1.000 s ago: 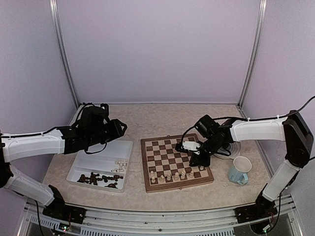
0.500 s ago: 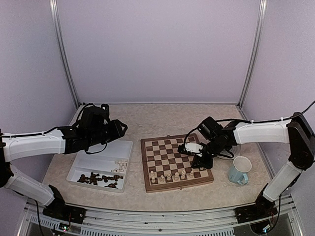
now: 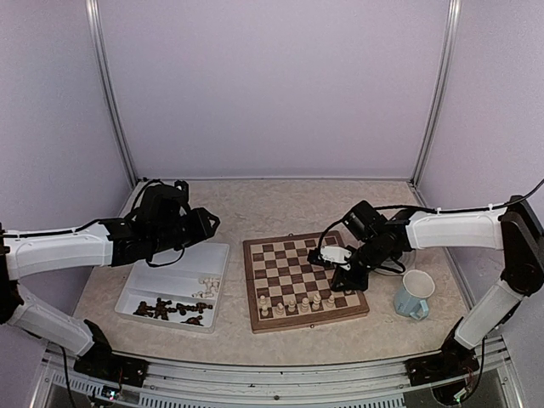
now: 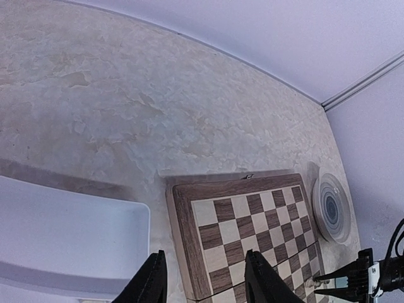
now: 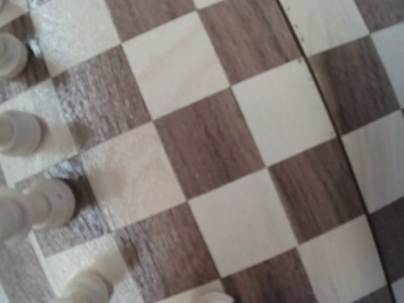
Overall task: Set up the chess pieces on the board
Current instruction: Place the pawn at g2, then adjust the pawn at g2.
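The right pincer (image 3: pixel 342 277) has sunk toward the board's (image 3: pixel 248 289) near right corner, its grip unreadable; withdraw straight up, sparing the cream pawns (image 3: pixel 297 303).

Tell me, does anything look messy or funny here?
The dark chess pieces lie jumbled in the near end of the white tray, not on the board, where a short row of cream pieces stands near the front edge. A blue mug sits beside the board. Nothing looks spilled or broken.

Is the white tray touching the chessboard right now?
Apart. The top view shows a strip of bare table between the tray and the chessboard; the left wrist view shows the same gap beside the board's left border.
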### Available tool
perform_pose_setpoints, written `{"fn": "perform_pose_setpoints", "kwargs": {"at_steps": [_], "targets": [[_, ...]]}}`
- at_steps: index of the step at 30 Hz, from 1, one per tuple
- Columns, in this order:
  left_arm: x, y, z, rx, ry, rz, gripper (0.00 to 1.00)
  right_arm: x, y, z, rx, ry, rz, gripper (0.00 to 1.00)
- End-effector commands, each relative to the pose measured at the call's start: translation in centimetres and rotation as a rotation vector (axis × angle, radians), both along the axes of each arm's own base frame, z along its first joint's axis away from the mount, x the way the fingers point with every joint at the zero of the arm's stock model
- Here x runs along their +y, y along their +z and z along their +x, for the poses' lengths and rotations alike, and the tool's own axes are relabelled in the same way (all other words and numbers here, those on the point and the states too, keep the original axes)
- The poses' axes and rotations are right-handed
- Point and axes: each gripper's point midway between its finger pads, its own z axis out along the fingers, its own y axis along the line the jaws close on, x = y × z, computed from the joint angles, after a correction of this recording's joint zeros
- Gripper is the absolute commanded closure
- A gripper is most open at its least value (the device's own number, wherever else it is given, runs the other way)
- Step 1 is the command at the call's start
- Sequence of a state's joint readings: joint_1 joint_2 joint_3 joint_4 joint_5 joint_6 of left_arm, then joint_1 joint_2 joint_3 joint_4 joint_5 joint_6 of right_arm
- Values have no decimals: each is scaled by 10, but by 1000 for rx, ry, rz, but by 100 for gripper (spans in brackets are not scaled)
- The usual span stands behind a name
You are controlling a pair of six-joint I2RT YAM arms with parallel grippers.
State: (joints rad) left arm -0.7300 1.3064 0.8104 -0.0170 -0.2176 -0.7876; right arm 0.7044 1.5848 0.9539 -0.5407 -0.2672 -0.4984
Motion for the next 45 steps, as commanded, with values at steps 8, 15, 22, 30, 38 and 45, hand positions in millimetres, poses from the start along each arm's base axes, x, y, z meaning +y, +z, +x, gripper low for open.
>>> {"fn": "perform_pose_setpoints", "kwargs": {"at_steps": [8, 15, 22, 30, 38, 45], "targets": [[36, -52, -22, 186, 89, 140, 57, 12, 50, 5, -32, 8, 111, 72], [32, -56, -26, 205, 60, 126, 57, 12, 28, 17, 29, -35, 107, 79], [24, -55, -22, 204, 43, 121, 57, 10, 16, 33, 46, -64, 87, 87], [20, -61, -21, 213, 30, 125, 57, 7, 5, 22, 96, -34, 68, 88], [18, -65, -20, 219, 19, 131, 57, 3, 0, 17, 113, -30, 46, 89], [16, -68, -21, 226, 12, 128, 57, 1, -2, 17, 110, -34, 40, 89]]}}
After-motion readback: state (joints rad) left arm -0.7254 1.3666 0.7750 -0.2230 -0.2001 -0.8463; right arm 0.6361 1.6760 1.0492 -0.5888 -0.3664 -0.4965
